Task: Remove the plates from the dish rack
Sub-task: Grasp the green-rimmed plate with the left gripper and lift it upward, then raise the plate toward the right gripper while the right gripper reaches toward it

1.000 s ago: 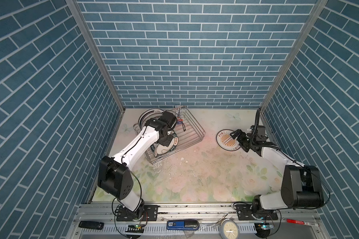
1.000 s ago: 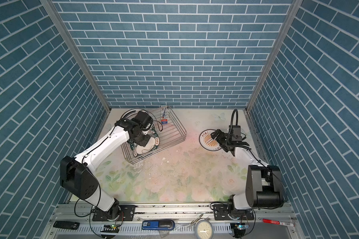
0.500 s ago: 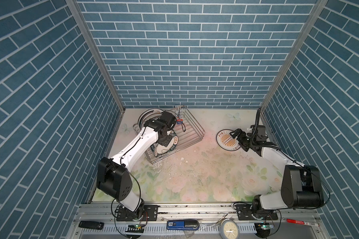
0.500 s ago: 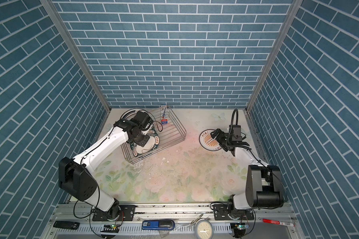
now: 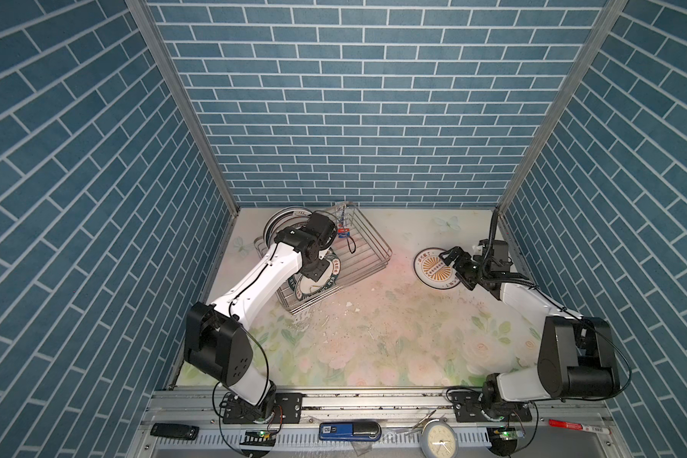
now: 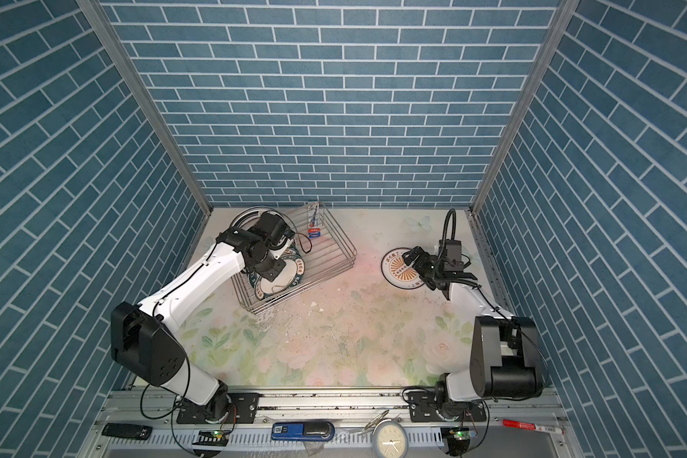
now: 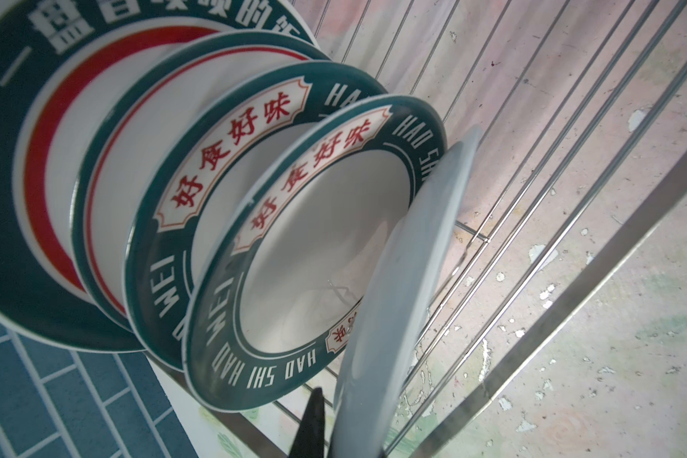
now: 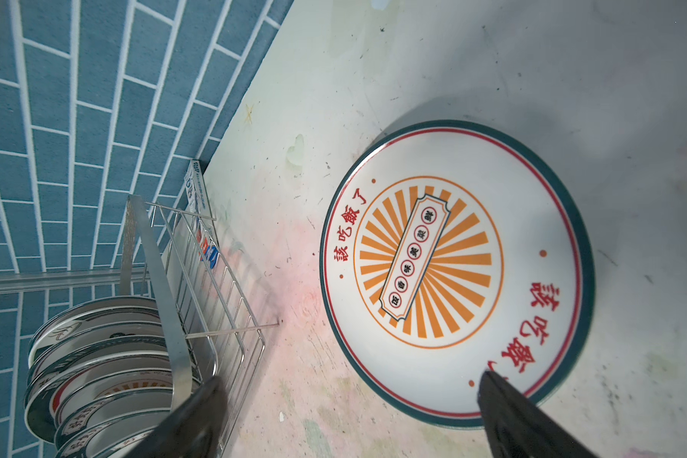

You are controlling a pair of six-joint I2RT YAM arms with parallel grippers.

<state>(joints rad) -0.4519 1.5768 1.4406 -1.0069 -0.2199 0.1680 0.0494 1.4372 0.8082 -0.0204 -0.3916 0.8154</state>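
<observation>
The dish rack (image 5: 367,253) stands on the far left of the surface (image 5: 373,341), close to the far-left corner and turned at an angle to the walls. The plates (image 5: 314,285) stand on edge in a tilted, overlapping row at the left end of the rack. In the left wrist view, four of them show dark teal rims, two with red characters. The end plate (image 7: 397,297) of that row, next to the bare rack wires, shows its plain pale underside and is angled away from its neighbour. The left fingers (image 7: 313,420) are pressed together on the rim of this end plate. One dark finger lies on the side facing the neighbouring plates, and the rim runs between it and the opposite finger, which is mostly hidden. The end plate sits in the rack. The sunburst plate (image 5: 433,269) lies flat, face up, on the far right of the surface, well apart from the rack. The right fingers (image 8: 512,420) are spread wide at its right edge. In the right wrist view, one finger overlaps the plate's rim and the other lies off the plate on the rack side. Whether either finger touches the plate cannot be determined.
</observation>
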